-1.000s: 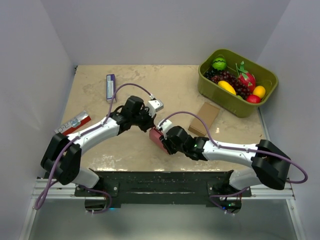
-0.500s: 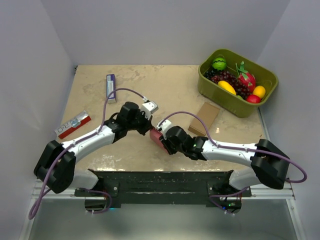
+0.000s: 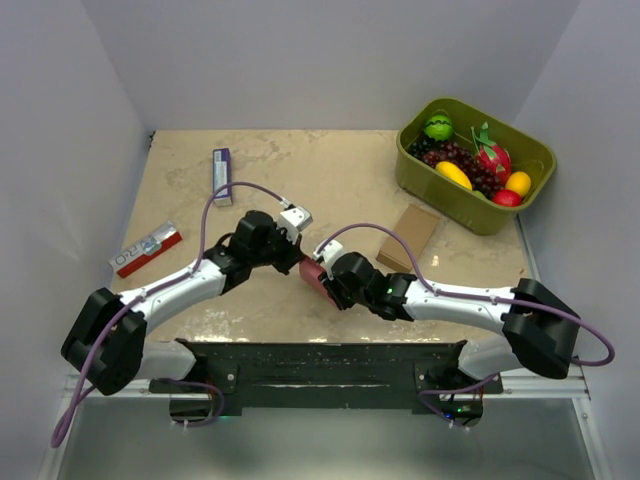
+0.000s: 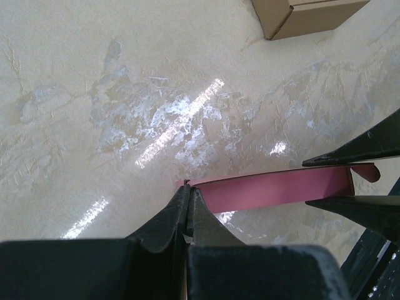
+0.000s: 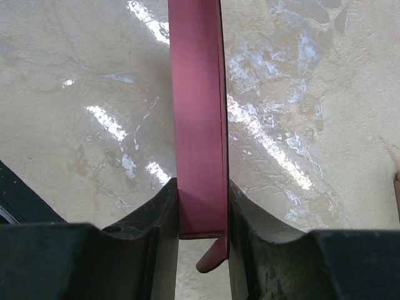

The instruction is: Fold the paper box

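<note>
Pink-red thin card, the paper box (image 5: 199, 125) sits edge-on over the beige marbled table (image 4: 125, 75), near its front middle; the right gripper (image 5: 201, 187) clamps its flat faces; the left gripper (image 4: 189, 187), fingers pressed together, touches its other end.

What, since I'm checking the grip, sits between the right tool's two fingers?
The pink paper box, pinched edge-on by both fingers; the right wrist view shows it.

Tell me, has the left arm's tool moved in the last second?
Yes, slightly. The left tool swung leftward, away from the brown box, its tip staying on the pink box.
</note>
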